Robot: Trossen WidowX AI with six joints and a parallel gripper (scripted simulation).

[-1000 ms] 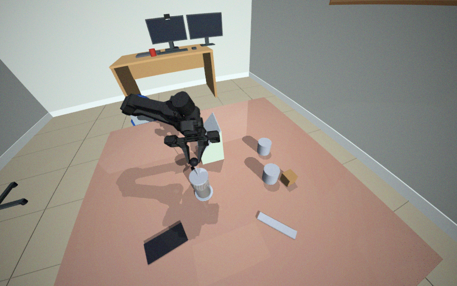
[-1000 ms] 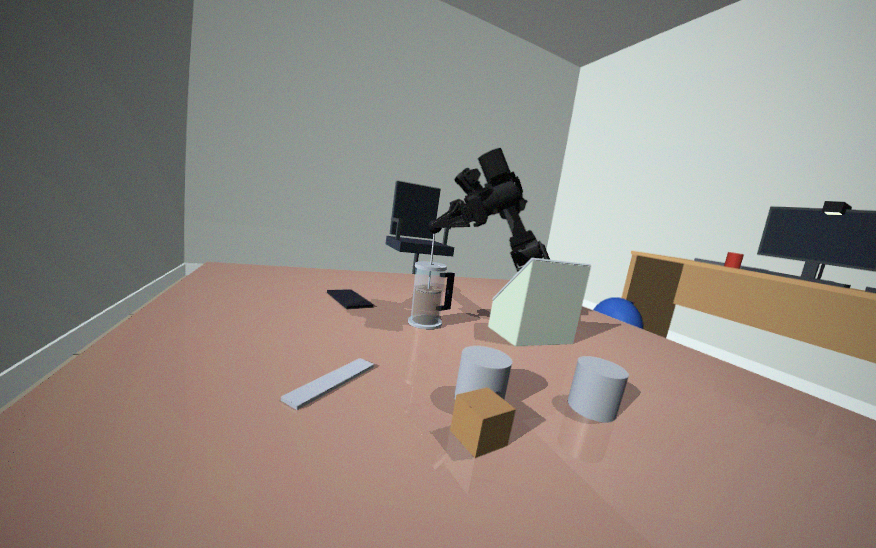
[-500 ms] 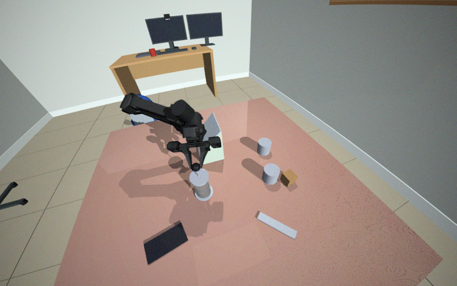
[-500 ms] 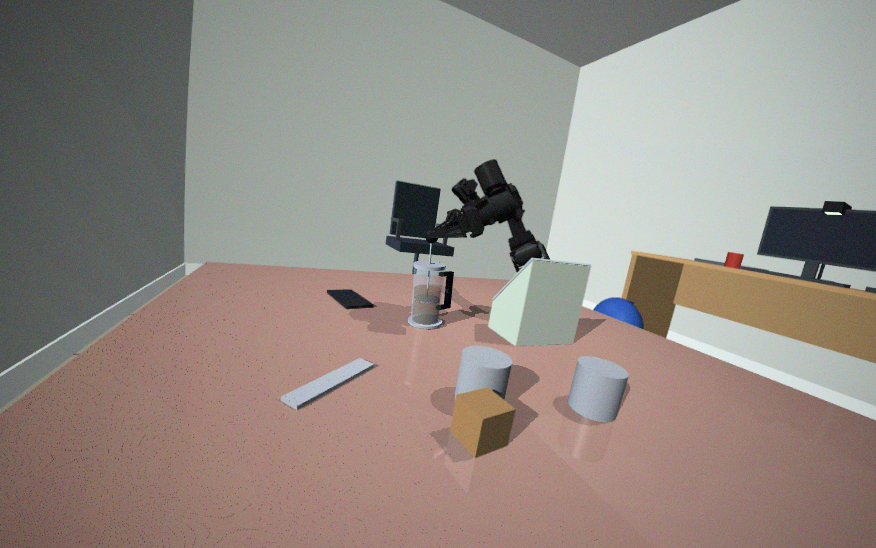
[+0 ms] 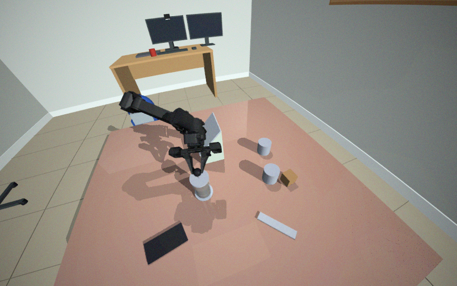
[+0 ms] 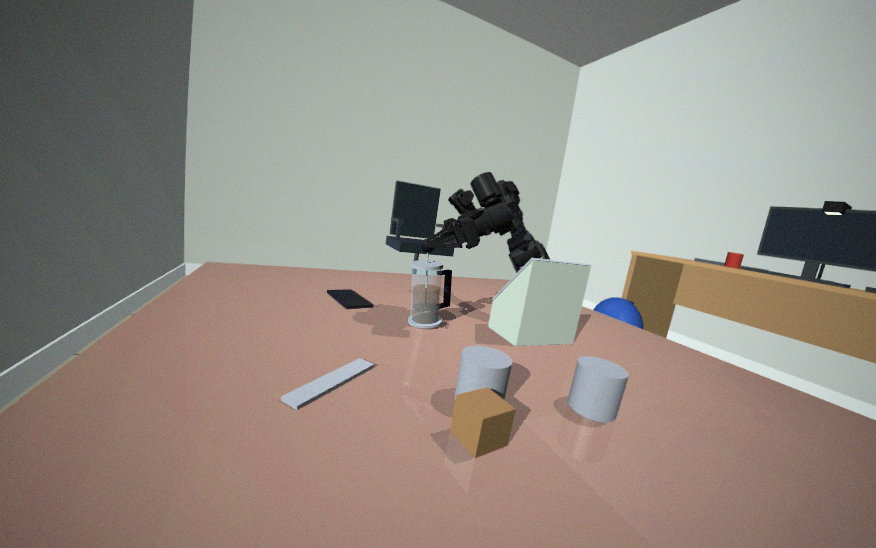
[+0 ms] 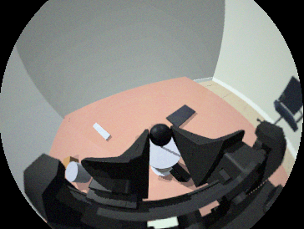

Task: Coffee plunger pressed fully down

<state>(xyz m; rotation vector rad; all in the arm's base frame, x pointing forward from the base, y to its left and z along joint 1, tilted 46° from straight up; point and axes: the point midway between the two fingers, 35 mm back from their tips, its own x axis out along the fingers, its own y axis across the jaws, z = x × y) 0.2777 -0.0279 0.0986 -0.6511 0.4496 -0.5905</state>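
The coffee press (image 5: 200, 181) (image 6: 425, 303) stands upright, a clear glass with a pale lid, a round foot and a black handle (image 6: 447, 288) (image 7: 180, 173). The plunger's black ball knob (image 5: 196, 172) (image 6: 427, 246) (image 7: 160, 134) stands a little above the lid, with a short length of the thin rod showing between them in the exterior view. My gripper (image 5: 197, 170) (image 6: 428, 245) (image 7: 159, 129) is shut on the knob, one finger on each side of it. The arm reaches to it from the desk side. The plunger's disc inside the glass cannot be made out clearly.
A pale green wedge-shaped block (image 5: 215, 148) (image 6: 542, 310) stands beside the press, under the arm. Two grey cylinders (image 5: 264, 146) (image 5: 271, 174), a brown cube (image 5: 288, 177) (image 6: 482, 423), a pale bar (image 5: 277, 225) (image 6: 328, 383) (image 7: 101, 131) and a dark flat slab (image 5: 165, 242) (image 6: 349, 298) (image 7: 181, 115) lie farther off.
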